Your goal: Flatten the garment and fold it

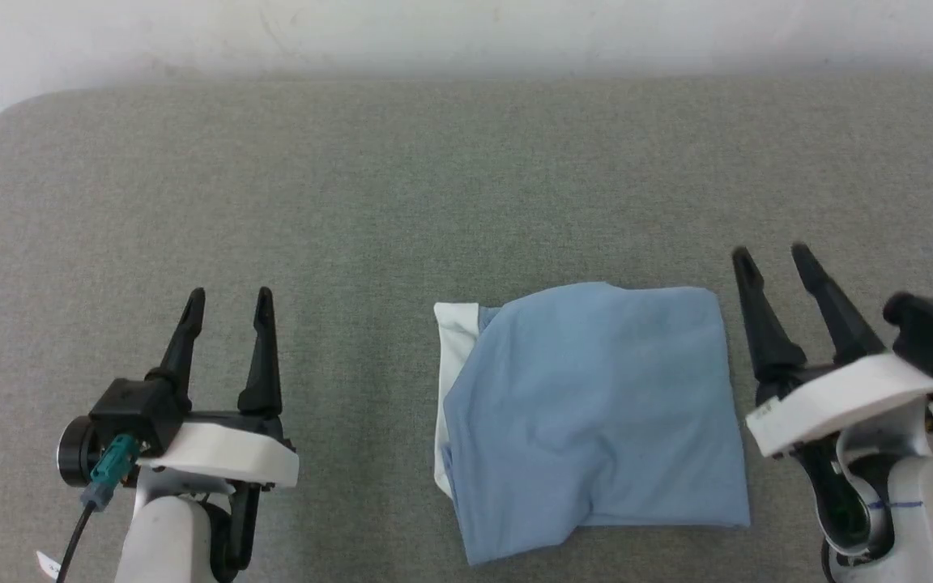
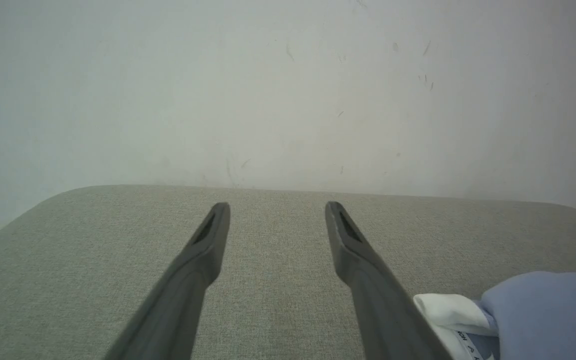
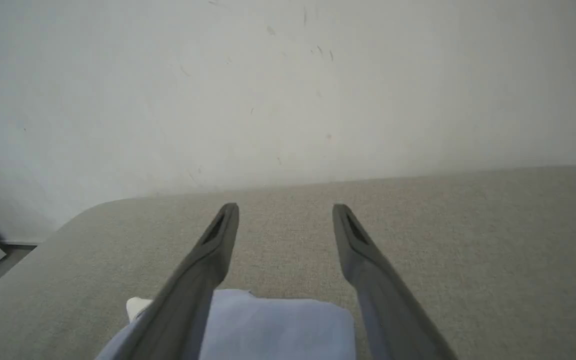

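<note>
The garment (image 1: pixel 592 413) is a small light blue shirt lying folded into a rough square on the grey table, with its white collar (image 1: pixel 455 356) sticking out along the left edge. My left gripper (image 1: pixel 227 295) stands open well to the left of it, holding nothing. My right gripper (image 1: pixel 772 253) is open just off the garment's right edge, also holding nothing. The left wrist view has the collar (image 2: pixel 450 310) and blue cloth (image 2: pixel 548 315) at its lower right. In the right wrist view the blue cloth (image 3: pixel 278 327) lies low between my open fingers.
The grey fabric-covered table (image 1: pixel 402 186) stretches far and to both sides, with a rounded far-left corner (image 1: pixel 25 109). A pale wall (image 1: pixel 466 32) runs right behind its far edge.
</note>
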Tool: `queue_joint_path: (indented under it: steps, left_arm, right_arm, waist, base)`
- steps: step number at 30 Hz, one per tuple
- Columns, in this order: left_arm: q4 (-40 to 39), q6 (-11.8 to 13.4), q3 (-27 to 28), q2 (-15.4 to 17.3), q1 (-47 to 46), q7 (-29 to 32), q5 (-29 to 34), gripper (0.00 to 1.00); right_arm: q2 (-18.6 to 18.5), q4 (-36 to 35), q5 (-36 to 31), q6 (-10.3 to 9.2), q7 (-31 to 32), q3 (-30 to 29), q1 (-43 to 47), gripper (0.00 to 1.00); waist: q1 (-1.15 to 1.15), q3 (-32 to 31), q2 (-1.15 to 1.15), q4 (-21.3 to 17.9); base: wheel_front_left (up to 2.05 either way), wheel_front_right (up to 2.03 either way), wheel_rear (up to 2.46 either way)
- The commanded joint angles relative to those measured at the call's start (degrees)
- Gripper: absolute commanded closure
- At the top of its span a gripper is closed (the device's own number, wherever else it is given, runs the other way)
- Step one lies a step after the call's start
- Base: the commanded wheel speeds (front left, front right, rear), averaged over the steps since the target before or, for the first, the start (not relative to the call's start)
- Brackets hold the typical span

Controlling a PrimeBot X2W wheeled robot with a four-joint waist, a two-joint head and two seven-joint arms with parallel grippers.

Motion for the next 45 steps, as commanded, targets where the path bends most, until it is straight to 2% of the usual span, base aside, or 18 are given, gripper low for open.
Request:
queue_joint_path:
  steps: [1,5,11,21,23,24,25,29,32,34,38,42,45]
  left_arm:
    - [-0.2,0.0,0.2,-0.3,0.3,-0.3,0.2,0.00]
    - [-0.3,0.0,0.1,-0.3,0.3,-0.3,0.2,0.00]
    - [0.0,-0.2,-0.3,-0.3,0.0,-0.3,0.2,0.00]
    - [0.3,-0.2,-0.5,-0.3,0.2,-0.3,0.2,0.00]
    - [0.3,-0.2,-0.5,-0.3,0.3,-0.3,0.3,0.00]
    - [0.2,-0.2,-0.5,-0.3,0.4,-0.3,0.3,0.00]
    - [0.1,-0.1,-0.5,-0.3,0.5,-0.3,0.3,0.00]
    - [-0.7,0.3,-0.3,-0.3,0.8,-0.3,0.4,0.00]
    - [-1.3,0.5,0.3,-0.3,0.8,-0.3,0.4,0.00]
    - [-1.9,0.5,0.7,0.0,0.6,-0.3,0.5,0.00]
    - [-3.1,0.4,1.4,0.7,0.1,-0.3,1.0,0.00]
    - [-4.9,0.6,1.7,1.1,-1.0,-0.3,1.6,0.00]
    - [-6.3,0.9,1.8,1.4,-2.4,-0.3,2.1,0.00]
  right_arm:
    - [0.1,1.2,0.7,-0.05,0.0,-0.7,0.8,0.00]
    - [0.1,7.1,1.5,-0.05,2.7,-3.1,1.9,0.00]
    - [0.1,16.4,2.4,-0.05,11.4,-3.6,2.1,0.00]
    - [0.1,24.7,6.5,-0.05,19.9,-2.4,0.0,0.00]
    - [0.1,25.5,6.9,-0.05,21.4,-1.7,-0.6,0.60]
    - [0.1,25.6,6.9,-0.05,21.9,-1.4,-0.9,0.77]
    - [0.1,25.4,6.6,-0.05,22.3,-1.1,-1.2,1.00]
    - [0.1,22.9,2.5,-0.05,23.5,0.2,-3.1,1.00]
    - [0.1,19.3,-5.0,-0.05,25.2,2.2,-5.1,1.00]
    - [0.0,16.6,-12.2,-0.05,26.6,4.5,-6.9,1.00]
    - [-4.5,13.8,-21.5,-0.05,28.4,9.4,-11.4,1.00]
    - [-9.9,14.5,-24.3,-0.05,28.5,12.4,-16.8,1.00]
    - [-12.7,16.7,-25.3,-0.05,28.1,12.1,-20.6,1.00]
  waist:
    - [0.00,0.0,0.00,0.0]
    - [0.00,0.0,0.00,0.1]
    - [0.00,0.3,0.00,0.6]
    - [0.00,0.1,0.00,1.2]
    - [0.00,0.0,0.00,1.2]
    - [0.00,0.0,0.00,1.1]
    - [0.00,0.0,0.00,0.9]
    - [0.00,0.5,0.00,-0.3]
    - [0.00,1.3,0.00,-2.1]
    - [0.00,2.0,0.00,-3.8]
    - [0.00,3.8,0.00,-7.8]
    - [0.00,6.2,0.00,-12.4]
    - [0.00,8.7,0.00,-15.8]
  base:
    - [0.00,0.00,0.00]
    - [0.00,0.00,0.00]
    - [0.00,0.00,0.00]
    - [0.00,0.00,0.00]
    - [0.00,0.00,0.00]
    - [0.00,0.00,0.00]
    - [0.00,0.00,0.00]
    - [0.00,0.00,0.00]
    - [0.00,0.00,0.00]
    - [0.00,0.00,0.00]
    - [0.00,0.00,0.00]
    - [0.00,0.00,0.00]
    - [0.00,0.00,0.00]
